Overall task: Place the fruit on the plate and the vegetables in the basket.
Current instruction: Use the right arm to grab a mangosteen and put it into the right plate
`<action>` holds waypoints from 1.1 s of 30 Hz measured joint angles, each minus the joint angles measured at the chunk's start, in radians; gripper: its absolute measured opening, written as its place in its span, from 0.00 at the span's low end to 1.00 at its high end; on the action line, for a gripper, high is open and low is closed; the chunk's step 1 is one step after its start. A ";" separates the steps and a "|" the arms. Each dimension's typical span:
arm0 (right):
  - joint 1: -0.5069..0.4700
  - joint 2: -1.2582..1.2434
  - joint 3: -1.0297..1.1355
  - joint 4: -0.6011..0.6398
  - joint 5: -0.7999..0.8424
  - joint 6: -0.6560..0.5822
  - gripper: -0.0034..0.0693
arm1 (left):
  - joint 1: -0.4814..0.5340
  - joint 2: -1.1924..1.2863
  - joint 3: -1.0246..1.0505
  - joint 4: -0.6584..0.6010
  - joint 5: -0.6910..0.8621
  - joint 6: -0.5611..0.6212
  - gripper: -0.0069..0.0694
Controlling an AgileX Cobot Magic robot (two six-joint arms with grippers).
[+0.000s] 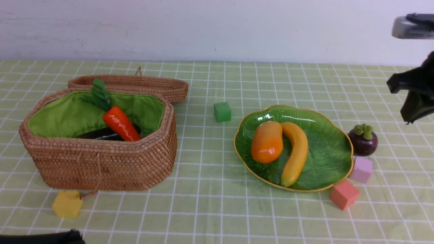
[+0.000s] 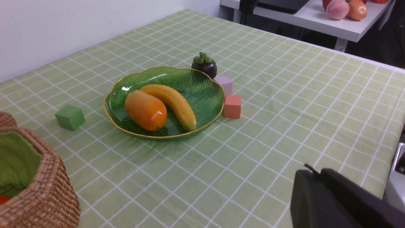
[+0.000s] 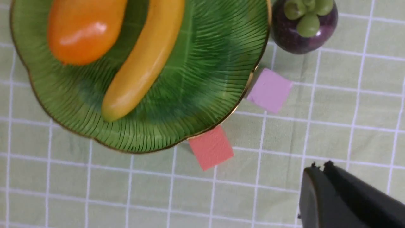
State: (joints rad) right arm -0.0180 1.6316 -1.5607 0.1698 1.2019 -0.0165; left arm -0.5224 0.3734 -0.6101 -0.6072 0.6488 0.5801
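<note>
Right gripper [image 3: 321, 164] hovers closed, high beside the mangosteen [image 3: 303, 25].

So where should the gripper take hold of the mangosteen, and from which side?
Likely from above, on the round body under the green cap. The mangosteen stands upright, and the plate rim is close on its left, so closing front to back fits better.

Green ribbed plate [image 1: 327, 149], pale-green checked tablecloth [image 1: 217, 206]

Three fruits [image 1: 267, 142], two vegetables [image 1: 120, 124], four cubes [image 1: 222, 112], one plate [image 1: 332, 149], one basket [image 1: 112, 162], one lid [image 1: 152, 86].
</note>
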 joint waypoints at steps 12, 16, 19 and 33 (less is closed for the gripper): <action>-0.060 0.258 0.000 0.093 -0.285 -0.005 0.94 | 0.000 0.000 0.000 -0.002 0.005 0.001 0.12; -0.060 0.336 0.000 0.093 -0.427 0.028 0.96 | 0.000 0.000 0.000 -0.002 0.013 0.001 0.12; -0.060 0.365 0.000 0.092 -0.480 0.040 0.94 | 0.000 0.000 0.000 -0.002 0.018 0.001 0.12; -0.060 0.464 0.000 0.003 -0.552 0.085 0.88 | 0.000 0.000 0.000 -0.002 0.055 0.001 0.12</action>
State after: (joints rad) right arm -0.0782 2.0956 -1.5607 0.1725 0.6498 0.0688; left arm -0.5224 0.3734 -0.6101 -0.6093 0.7043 0.5812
